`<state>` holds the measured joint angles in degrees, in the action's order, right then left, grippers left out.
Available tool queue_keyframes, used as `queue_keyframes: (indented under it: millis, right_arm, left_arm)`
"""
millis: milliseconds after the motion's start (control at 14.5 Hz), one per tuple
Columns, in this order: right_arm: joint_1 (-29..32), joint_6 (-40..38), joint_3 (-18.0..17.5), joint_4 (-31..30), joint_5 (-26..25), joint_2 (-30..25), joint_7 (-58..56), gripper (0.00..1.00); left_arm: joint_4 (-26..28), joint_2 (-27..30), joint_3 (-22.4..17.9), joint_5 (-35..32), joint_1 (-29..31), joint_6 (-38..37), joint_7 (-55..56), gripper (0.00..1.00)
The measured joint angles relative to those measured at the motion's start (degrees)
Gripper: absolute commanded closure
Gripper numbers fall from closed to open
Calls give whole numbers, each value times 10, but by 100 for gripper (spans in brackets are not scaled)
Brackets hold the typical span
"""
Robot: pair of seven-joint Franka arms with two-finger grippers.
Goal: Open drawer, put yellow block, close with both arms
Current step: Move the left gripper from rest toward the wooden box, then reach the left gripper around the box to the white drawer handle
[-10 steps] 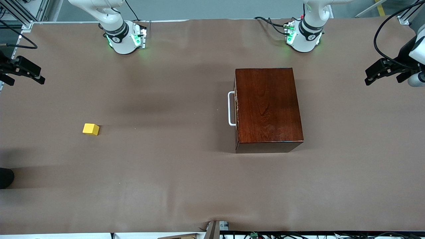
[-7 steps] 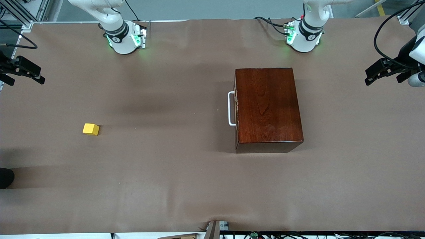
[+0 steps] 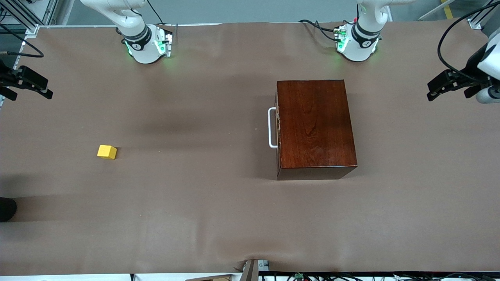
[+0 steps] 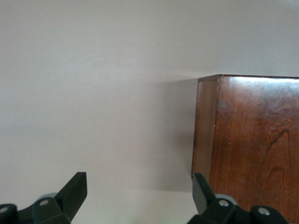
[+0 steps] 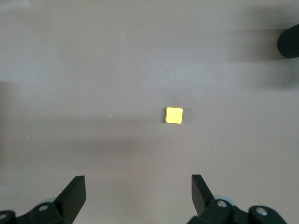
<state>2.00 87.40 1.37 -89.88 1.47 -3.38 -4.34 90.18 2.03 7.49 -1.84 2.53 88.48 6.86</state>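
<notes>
The glossy dark mahogany box (image 3: 315, 127) stands toward the left arm's end of the table. Its drawer is closed, with the white U-shaped handle (image 3: 271, 128) facing the right arm's end. The box also shows in the left wrist view (image 4: 252, 144). The yellow block (image 3: 106, 152) lies on the table toward the right arm's end; it also shows in the right wrist view (image 5: 174, 115). My left gripper (image 3: 429, 93) is open and empty, up over the table's edge at the left arm's end. My right gripper (image 3: 49, 93) is open and empty, up over the edge at the right arm's end.
The table is covered with a brown sheet (image 3: 195, 195). Both white arm bases (image 3: 146, 47) (image 3: 357, 45) stand along the table's edge farthest from the front camera. A dark round object (image 3: 6, 208) sits at the edge at the right arm's end, also in the right wrist view (image 5: 289, 41).
My left gripper has shifted slightly toward the box. The right arm, the block and the box have not moved.
</notes>
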Motion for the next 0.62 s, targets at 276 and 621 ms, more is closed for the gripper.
queue_keyframes:
  millis: [276,621]
  right_arm:
    - [0,0,0,0,0,0,0,0]
    - [0,-1,0,0,0,1,1,0]
  left_arm:
    - [1,-39,34,0,-48,0,14,0]
    - [-16,-100,43,0,-147,13,44,0]
